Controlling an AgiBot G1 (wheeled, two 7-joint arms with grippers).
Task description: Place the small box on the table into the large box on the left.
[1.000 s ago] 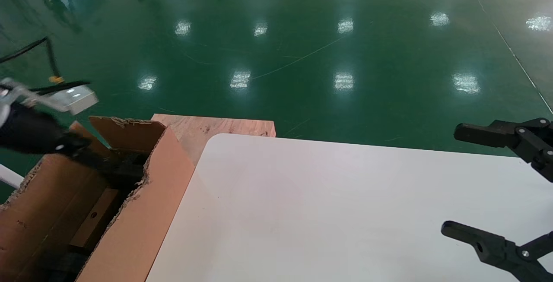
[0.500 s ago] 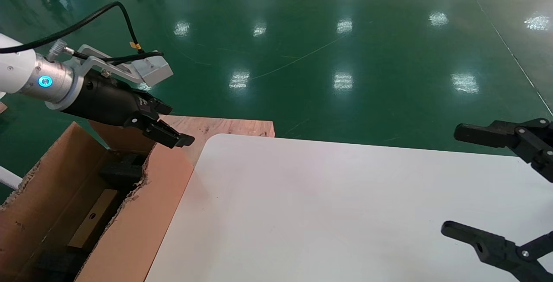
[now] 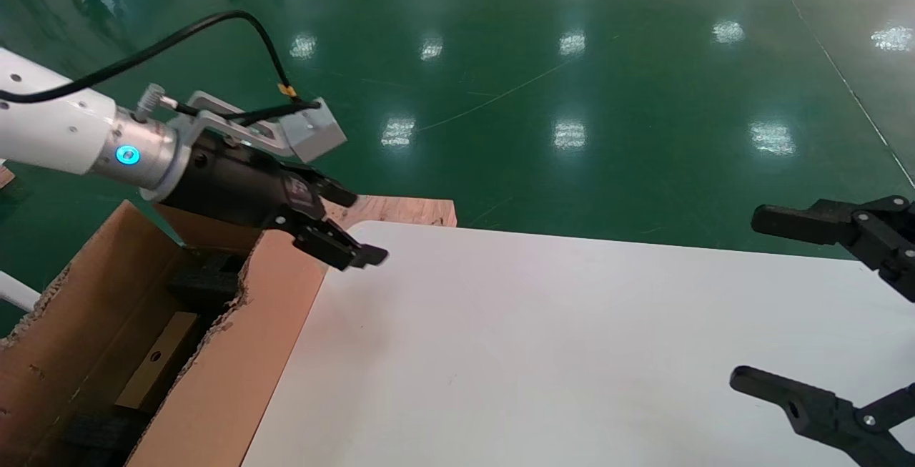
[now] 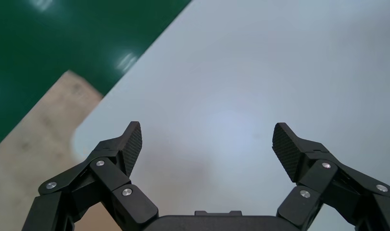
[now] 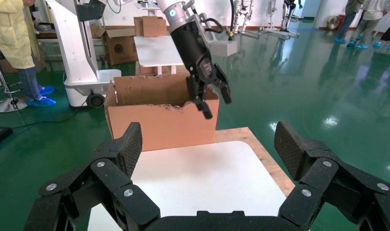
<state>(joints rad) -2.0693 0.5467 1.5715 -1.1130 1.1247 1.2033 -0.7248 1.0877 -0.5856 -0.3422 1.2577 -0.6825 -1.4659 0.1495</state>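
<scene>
The small box (image 3: 154, 361), flat and brown with a round hole, lies on the floor of the large box (image 3: 236, 352), a torn-edged carton at the table's left. My left gripper (image 3: 361, 227) is open and empty. It hovers above the carton's right wall and the far left corner of the white table (image 3: 572, 345). The left wrist view shows its jaws wide apart (image 4: 207, 144) over bare tabletop (image 4: 260, 72). My right gripper (image 3: 750, 299) is open and empty at the table's right side. The right wrist view shows the carton (image 5: 159, 120) and the left gripper (image 5: 212, 96).
A bare wooden board (image 3: 400, 209) sticks out beyond the table's far left corner. Green glossy floor (image 3: 572, 81) lies beyond. In the right wrist view a person in a yellow coat (image 5: 15, 43), a white robot base (image 5: 82, 62) and more cartons (image 5: 120, 45) stand behind the large box.
My left gripper has risen out of the large box and moved right, over the table's corner. The small box stays inside the carton. The right arm has not moved.
</scene>
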